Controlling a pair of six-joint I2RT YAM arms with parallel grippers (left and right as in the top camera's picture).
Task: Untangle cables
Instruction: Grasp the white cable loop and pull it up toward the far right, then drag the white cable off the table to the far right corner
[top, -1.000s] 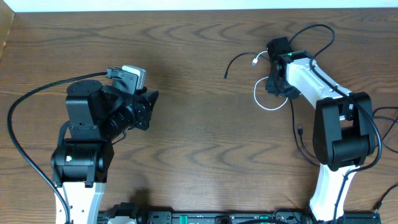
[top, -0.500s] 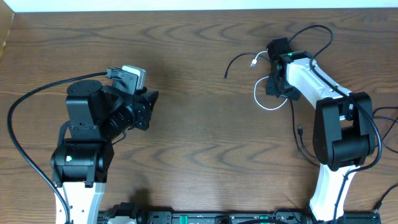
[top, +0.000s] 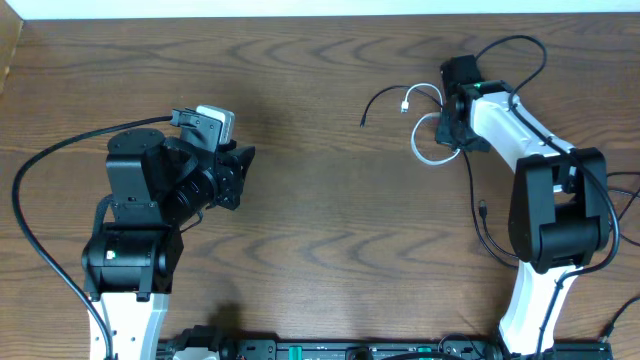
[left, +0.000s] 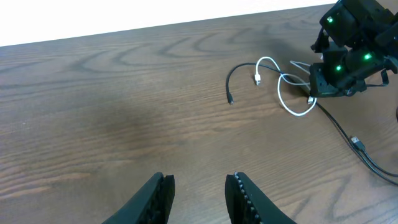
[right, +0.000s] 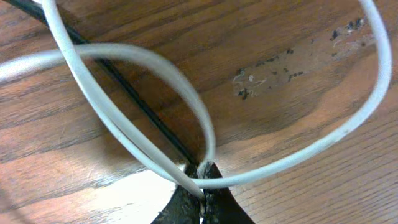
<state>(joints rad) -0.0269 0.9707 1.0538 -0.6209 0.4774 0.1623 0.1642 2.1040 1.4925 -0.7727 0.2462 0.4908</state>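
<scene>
Right tool (right: 200, 171) clenched on a looped thin white cable (right: 118, 51), thin black cable (left: 229, 84) crossing it, left tool (left: 199, 182) released, empty, above brown wooden surface (top: 320, 200).

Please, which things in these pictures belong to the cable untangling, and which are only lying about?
Belong to the job: white cable; thin black cable; right gripper, jaws shut on the white cable; left gripper, jaws open, empty.
Not the job: wooden table; thick black wire of the left arm.
</scene>
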